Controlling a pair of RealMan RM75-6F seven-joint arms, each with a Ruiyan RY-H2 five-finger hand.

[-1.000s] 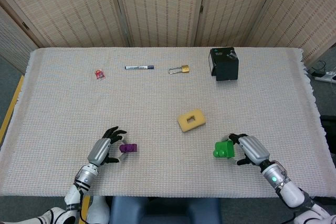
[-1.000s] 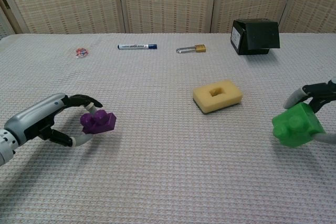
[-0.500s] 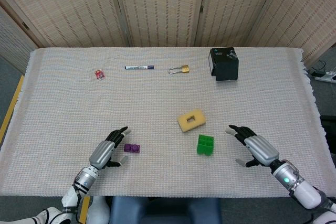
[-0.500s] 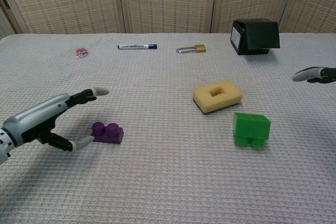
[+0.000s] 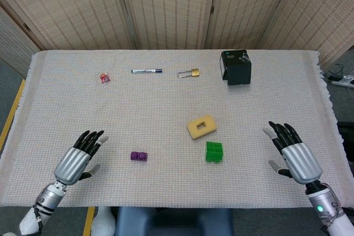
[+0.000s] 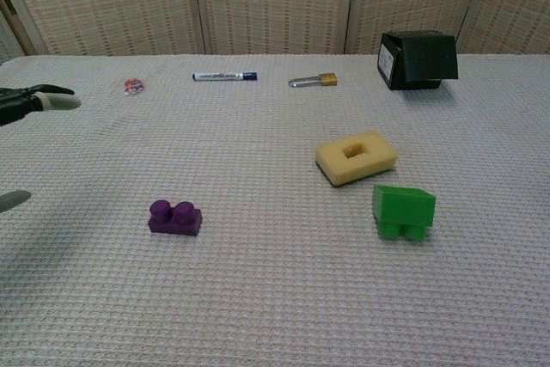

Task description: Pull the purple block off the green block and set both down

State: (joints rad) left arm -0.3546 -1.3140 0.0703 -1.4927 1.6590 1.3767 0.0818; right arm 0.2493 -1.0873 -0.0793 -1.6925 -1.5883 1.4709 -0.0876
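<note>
Here the left hand (image 5: 77, 160) and right hand (image 5: 294, 154) are both spread wide and empty. The purple block (image 5: 139, 156) lies on the cloth inboard of the left hand; the green block (image 5: 214, 151) sits well inboard of the right (just beside a yellow sponge (image 5: 201, 126)). Little risk seems left: a hand sweeping inward could knock a block.

You get bright, even light; both pictures are sharp, with only small soft shadows and no glare.
</note>
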